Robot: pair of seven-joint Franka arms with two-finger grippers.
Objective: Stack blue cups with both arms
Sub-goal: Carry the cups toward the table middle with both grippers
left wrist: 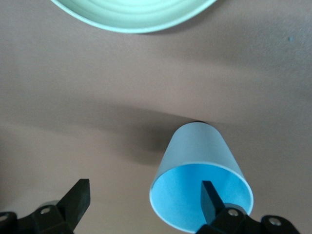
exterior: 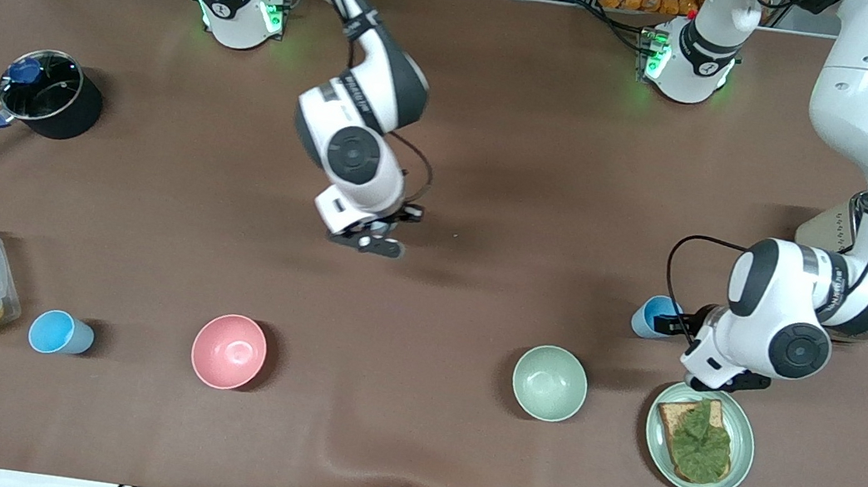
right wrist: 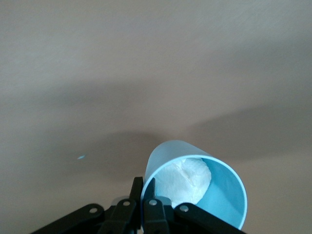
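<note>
Two cups, one at each gripper.
Over mid-table, the right gripper (right wrist: 144, 189) pinches the whitish-lined cup (right wrist: 195, 190) by its rim; the left gripper (left wrist: 145, 185) gapes wide, one finger inside the empty sky-blue cup (left wrist: 200, 151).

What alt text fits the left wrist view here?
The open left gripper straddles the wall of a blue cup on the brown table, one finger in front of its sky-blue inside, one outside. The rim of a pale green bowl shows nearby.

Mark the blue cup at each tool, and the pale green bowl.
Sky-blue tapered plastic cup (left wrist: 195, 146), left wrist view, outer wall.
Blue plastic cup with whitish inside (right wrist: 226, 195), right wrist view, inner wall.
Pale green round bowl (exterior: 550, 383), front view, inner floor.
</note>
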